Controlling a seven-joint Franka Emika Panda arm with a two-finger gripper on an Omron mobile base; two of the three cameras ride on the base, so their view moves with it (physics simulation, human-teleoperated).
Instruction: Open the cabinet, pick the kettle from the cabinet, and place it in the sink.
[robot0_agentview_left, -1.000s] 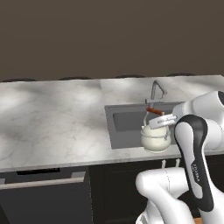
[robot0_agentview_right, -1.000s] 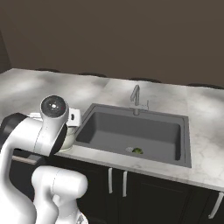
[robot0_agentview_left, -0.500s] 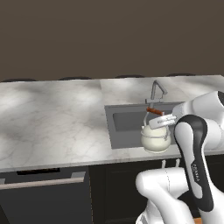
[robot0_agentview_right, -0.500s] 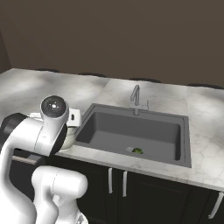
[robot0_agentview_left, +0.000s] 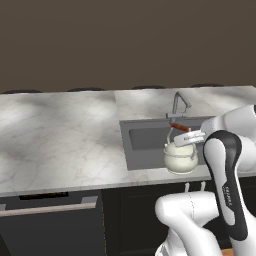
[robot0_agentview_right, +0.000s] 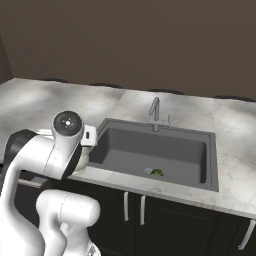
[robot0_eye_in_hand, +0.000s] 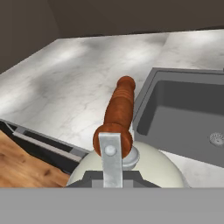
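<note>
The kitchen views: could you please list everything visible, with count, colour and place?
kettle: one, cream-white with reddish-brown wooden handle bar, held at the sink's near left corner, over the rim
sink: one, dark grey basin, set in the counter
faucet: one, silver, behind the sink
counter: one, white marble, around the sink
drawer front: one, dark with a horizontal silver bar, below the counter at left
cabinet doors: dark, silver handles, under the sink
gripper: one, shut on the kettle's handle bar
arm: one, white with dark joints
</note>
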